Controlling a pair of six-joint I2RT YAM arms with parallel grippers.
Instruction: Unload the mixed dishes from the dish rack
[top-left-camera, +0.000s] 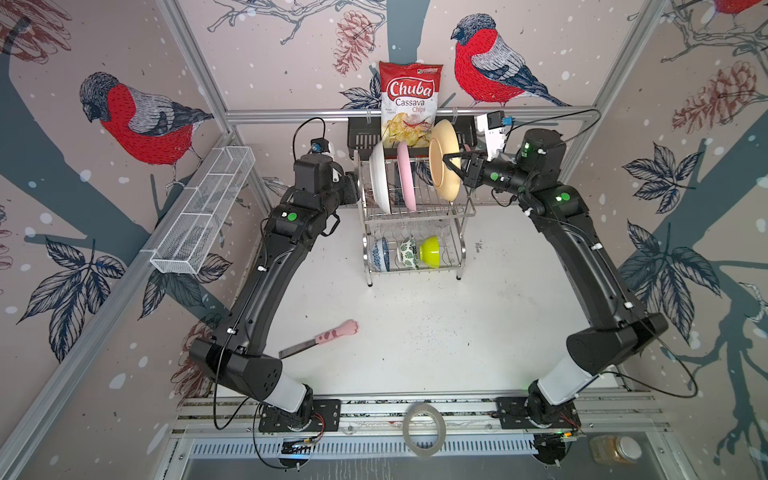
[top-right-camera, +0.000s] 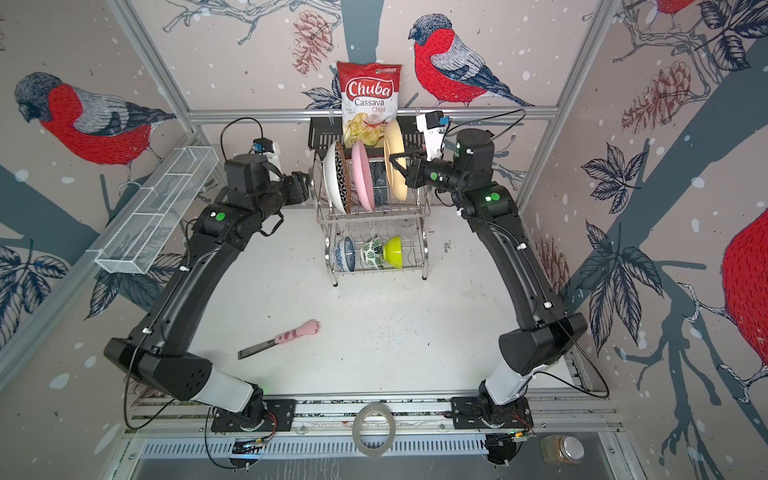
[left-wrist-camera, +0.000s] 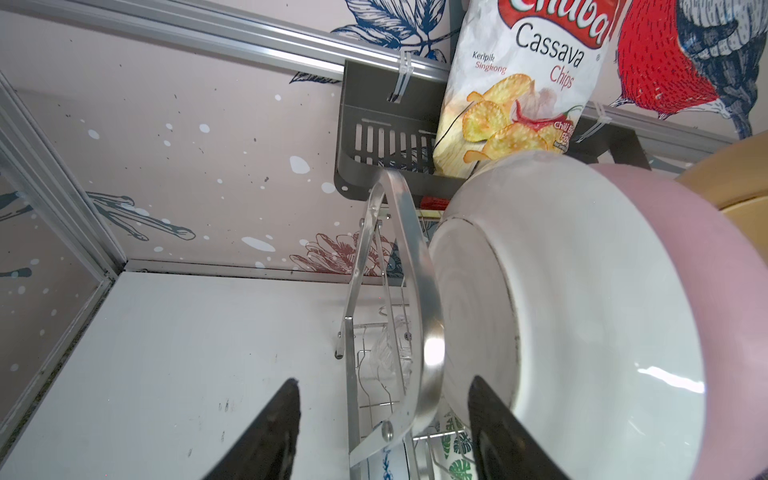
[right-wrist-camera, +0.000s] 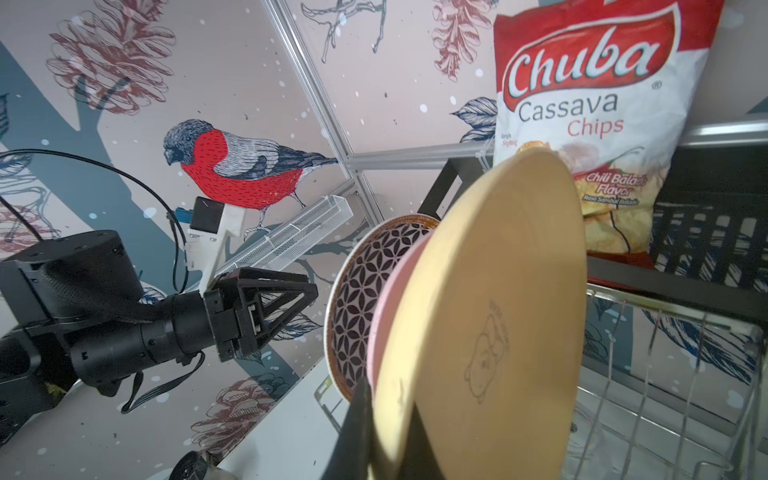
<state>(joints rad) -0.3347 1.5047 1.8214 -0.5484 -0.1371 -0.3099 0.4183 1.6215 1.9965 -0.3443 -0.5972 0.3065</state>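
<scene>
The steel dish rack (top-left-camera: 415, 214) stands at the back middle. Its upper shelf holds a white-backed plate (top-left-camera: 380, 178) with a geometric face (right-wrist-camera: 353, 307) and a pink plate (top-left-camera: 405, 174). My right gripper (top-left-camera: 446, 160) (right-wrist-camera: 386, 399) is shut on the rim of a tan plate (top-left-camera: 442, 183) (right-wrist-camera: 498, 291) standing on edge at the shelf's right end. My left gripper (left-wrist-camera: 383, 381) is open beside the rack's left side; its jaws straddle the arched handle (left-wrist-camera: 415, 249), one finger near the white plate's back (left-wrist-camera: 582, 291). Blue-floral (top-left-camera: 380, 253), green-leaf (top-left-camera: 409, 251) and lime (top-left-camera: 430, 251) bowls sit below.
A chips bag (top-left-camera: 411, 104) stands in a black slotted basket (top-left-camera: 361, 137) right behind the rack. A white mesh basket (top-left-camera: 203, 212) hangs on the left wall. A pink cat-paw utensil (top-left-camera: 320, 338) lies front left. A tape roll (top-left-camera: 424, 430) lies at the front rail.
</scene>
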